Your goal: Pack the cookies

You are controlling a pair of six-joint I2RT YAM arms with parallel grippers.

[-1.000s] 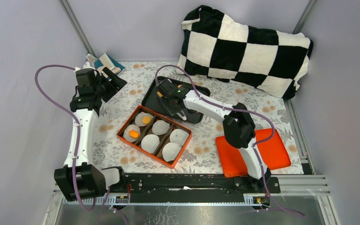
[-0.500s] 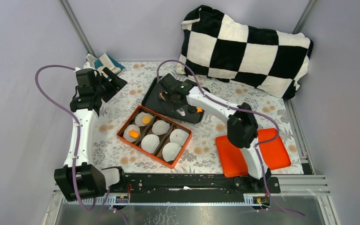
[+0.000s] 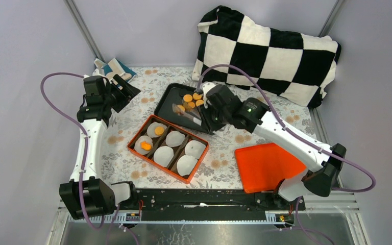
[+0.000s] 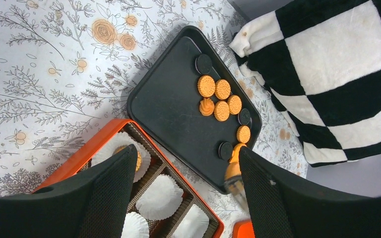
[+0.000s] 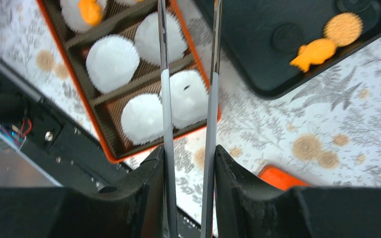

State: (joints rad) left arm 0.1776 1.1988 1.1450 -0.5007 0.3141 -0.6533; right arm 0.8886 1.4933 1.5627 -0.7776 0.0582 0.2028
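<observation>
Seven orange cookies [image 4: 222,110] and three dark discs [image 4: 203,63] lie on the one black tray [image 4: 168,104]. The one orange box [image 4: 96,142] has six white liners [image 3: 175,138], and two more orange cookies sit in them.

Orange-yellow cookies [image 4: 222,99] lay on a black tray [image 4: 173,109]; white liners [image 3: 164,155] filled an orange box [image 4: 87,149]. The far pillow [image 3: 265,51] was black-and-white checked, the counter cloth [image 3: 127,168] pale, grey-leafed, tan-flowered.

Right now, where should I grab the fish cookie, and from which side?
Probably from above, pinching the fish cookie across its narrow middle. It lies flat on the tray near the rim, so no side gets under it, and a round cookie crowds one end.
</observation>
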